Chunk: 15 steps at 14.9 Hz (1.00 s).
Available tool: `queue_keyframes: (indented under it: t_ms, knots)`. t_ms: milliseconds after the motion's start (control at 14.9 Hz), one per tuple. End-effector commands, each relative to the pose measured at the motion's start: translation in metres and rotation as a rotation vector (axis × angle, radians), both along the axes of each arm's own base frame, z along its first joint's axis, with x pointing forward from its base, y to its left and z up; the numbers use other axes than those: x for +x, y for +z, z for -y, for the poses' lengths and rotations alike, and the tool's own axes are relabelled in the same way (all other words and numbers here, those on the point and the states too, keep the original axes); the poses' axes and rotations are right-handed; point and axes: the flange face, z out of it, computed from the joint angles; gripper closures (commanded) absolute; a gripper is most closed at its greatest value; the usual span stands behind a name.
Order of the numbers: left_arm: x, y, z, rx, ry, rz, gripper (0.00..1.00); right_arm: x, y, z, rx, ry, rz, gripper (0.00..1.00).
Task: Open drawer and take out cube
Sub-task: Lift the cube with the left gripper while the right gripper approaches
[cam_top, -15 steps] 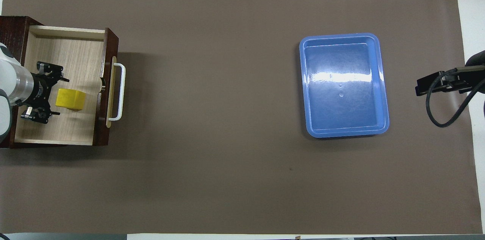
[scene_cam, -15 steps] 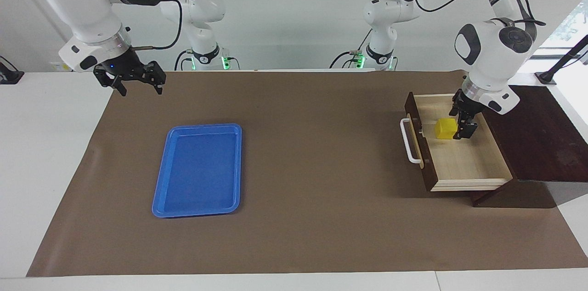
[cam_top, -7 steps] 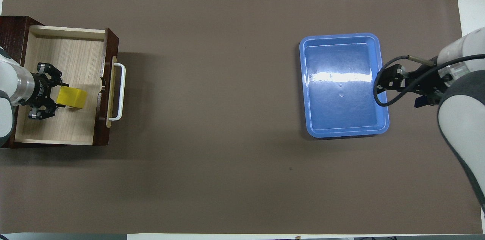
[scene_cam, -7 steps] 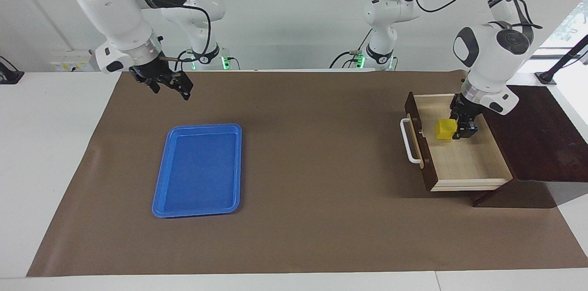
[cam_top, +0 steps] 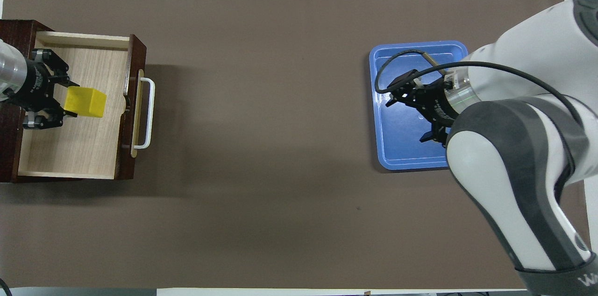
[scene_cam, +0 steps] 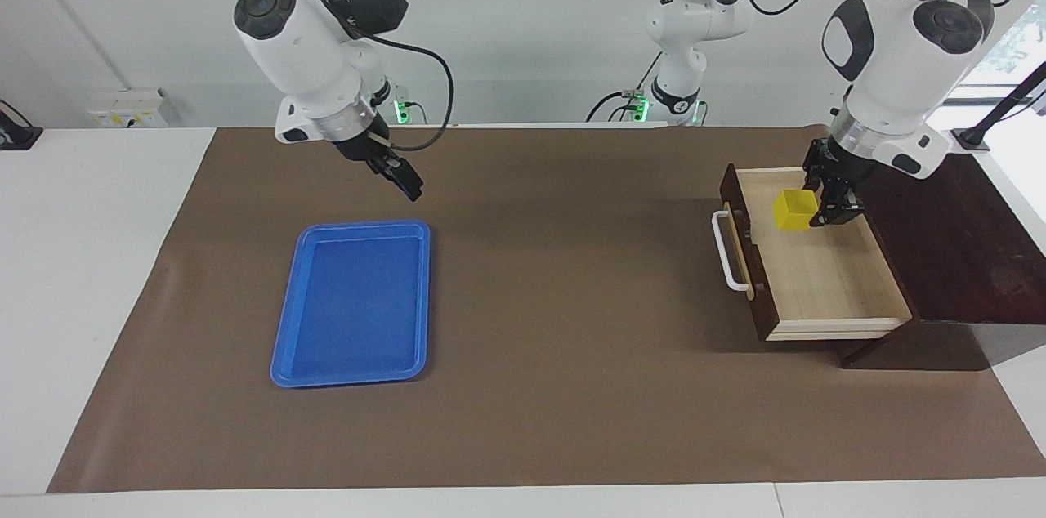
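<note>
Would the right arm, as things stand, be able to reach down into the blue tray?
Probably yes: the right gripper hangs open in the air by the blue tray, which holds nothing, and nothing stands between them.

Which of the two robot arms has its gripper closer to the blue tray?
The right one. The right gripper hangs open over the mat just by the blue tray. The left gripper is at the other end, shut on the yellow cube above the open drawer.

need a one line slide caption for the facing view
Left tool shut on the yellow cube over the open drawer; right tool open in the air near the blue tray.
</note>
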Motion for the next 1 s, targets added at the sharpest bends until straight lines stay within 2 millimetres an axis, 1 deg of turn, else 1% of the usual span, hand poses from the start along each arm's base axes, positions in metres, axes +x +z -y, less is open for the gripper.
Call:
queue_keyframes:
  t_ms: [0, 67, 134, 268, 401, 535, 602, 669, 803, 870, 937]
  knots:
    - [-0.008, -0.003, 0.075, -0.006, 0.118, -0.007, 1.00, 0.003, -0.020, -0.039, 0.067, -0.199, -0.048, 0.00]
    - [-0.015, -0.003, 0.097, -0.006, 0.153, 0.002, 1.00, 0.003, -0.026, -0.057, 0.089, -0.259, -0.061, 0.00]
    - [-0.023, -0.005, 0.121, -0.007, 0.162, 0.007, 1.00, 0.004, -0.031, -0.069, 0.113, -0.319, -0.078, 0.00]
    - [-0.050, -0.009, 0.173, -0.013, 0.122, 0.000, 1.00, 0.006, -0.041, -0.094, 0.175, -0.419, -0.106, 0.00]
    - [-0.074, -0.017, 0.204, -0.037, 0.123, 0.002, 1.00, 0.003, -0.052, -0.110, 0.241, -0.498, -0.126, 0.00]
    - [-0.088, -0.026, 0.236, -0.058, 0.171, 0.035, 1.00, -0.003, -0.059, -0.126, 0.301, -0.561, -0.151, 0.00]
    - [-0.092, -0.032, 0.249, -0.062, 0.218, 0.039, 1.00, -0.005, -0.061, -0.132, 0.304, -0.561, -0.157, 0.00]
    - [-0.097, -0.037, 0.263, -0.066, 0.232, 0.041, 1.00, -0.004, -0.064, -0.132, 0.306, -0.565, -0.162, 0.00]
    - [-0.100, -0.036, 0.272, -0.079, 0.257, 0.055, 1.00, -0.003, -0.070, -0.134, 0.327, -0.590, -0.196, 0.00]
    - [-0.097, -0.036, 0.273, -0.094, 0.292, 0.070, 1.00, -0.003, -0.075, -0.136, 0.329, -0.592, -0.207, 0.00]
    - [-0.095, -0.035, 0.276, -0.106, 0.305, 0.081, 1.00, -0.006, -0.080, -0.146, 0.322, -0.577, -0.216, 0.00]
